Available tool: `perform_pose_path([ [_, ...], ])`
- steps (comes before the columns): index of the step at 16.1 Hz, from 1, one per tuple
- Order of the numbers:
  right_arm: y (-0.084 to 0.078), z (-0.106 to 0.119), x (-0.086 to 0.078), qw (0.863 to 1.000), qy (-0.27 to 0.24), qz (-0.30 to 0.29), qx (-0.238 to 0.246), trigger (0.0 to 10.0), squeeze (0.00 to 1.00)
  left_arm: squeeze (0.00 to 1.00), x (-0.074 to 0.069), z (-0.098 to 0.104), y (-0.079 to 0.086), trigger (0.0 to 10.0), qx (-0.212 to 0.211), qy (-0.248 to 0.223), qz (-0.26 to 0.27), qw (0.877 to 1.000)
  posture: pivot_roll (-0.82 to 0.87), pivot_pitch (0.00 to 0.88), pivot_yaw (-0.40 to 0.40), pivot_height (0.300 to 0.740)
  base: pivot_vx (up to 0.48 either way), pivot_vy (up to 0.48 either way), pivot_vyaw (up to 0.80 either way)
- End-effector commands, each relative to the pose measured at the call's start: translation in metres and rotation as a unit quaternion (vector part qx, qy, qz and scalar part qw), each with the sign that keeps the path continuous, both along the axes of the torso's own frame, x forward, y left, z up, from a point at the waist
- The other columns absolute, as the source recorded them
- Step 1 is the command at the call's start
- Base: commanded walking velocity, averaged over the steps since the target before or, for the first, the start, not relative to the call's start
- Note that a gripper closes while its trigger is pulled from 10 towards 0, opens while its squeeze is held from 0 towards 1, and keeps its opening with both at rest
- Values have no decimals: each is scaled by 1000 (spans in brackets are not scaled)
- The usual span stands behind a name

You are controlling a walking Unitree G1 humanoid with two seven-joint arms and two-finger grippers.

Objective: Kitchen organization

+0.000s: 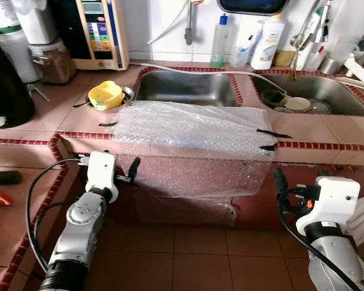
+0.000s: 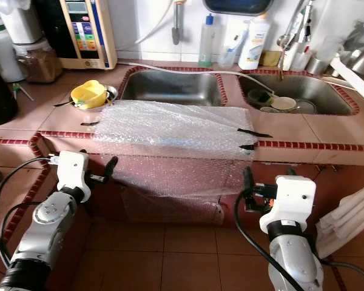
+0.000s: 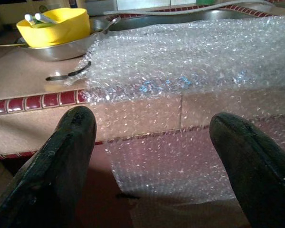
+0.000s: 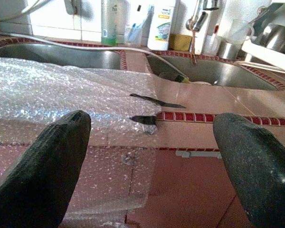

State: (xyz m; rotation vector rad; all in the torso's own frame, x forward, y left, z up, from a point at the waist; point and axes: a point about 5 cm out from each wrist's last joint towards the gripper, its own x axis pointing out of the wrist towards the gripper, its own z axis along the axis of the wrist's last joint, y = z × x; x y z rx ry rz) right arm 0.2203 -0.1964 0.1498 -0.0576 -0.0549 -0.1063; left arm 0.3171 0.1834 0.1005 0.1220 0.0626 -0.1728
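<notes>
Here, crinkly clear bubble wrap (image 1: 194,145) drapes the tiled counter (image 1: 327,130) edge.

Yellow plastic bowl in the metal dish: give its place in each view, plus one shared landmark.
Left eye view: yellow plastic bowl on the counter, left of the steel sink.
Right eye view: same spot.
Left wrist view: far corner, beyond the bubble wrap.
Right wrist view: not in it.
Landmark: clear bubble wrap sheet taped over the counter edge.
</notes>
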Motion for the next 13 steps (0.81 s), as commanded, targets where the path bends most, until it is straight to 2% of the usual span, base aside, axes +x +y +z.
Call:
perform_pose_path([
  [1,-2,-1,0,1000,2,-2,0,10000,0,0,3,5,0,10000,7,-6,-7,1000,40,17,-6,740,0,0,0],
  [5,-3,-1,0,1000,1,-5,0,10000,0,0,6,10,4,10000,6,-12,8,1000,40,19,-4,740,0,0,0],
  [9,-1,1,1,1000,-3,0,-9,10000,0,0,6,12,1,10000,-3,-18,10,1000,39,17,-5,740,0,0,0],
  [12,-3,1,1,1000,-3,-3,-10,10000,0,0,6,13,-3,10000,-6,-20,9,1000,39,15,-3,740,0,0,800],
  [13,-3,1,1,1000,-3,-4,-9,10000,0,0,6,13,-3,10000,-4,-21,9,1000,39,15,-3,740,0,0,0],
])
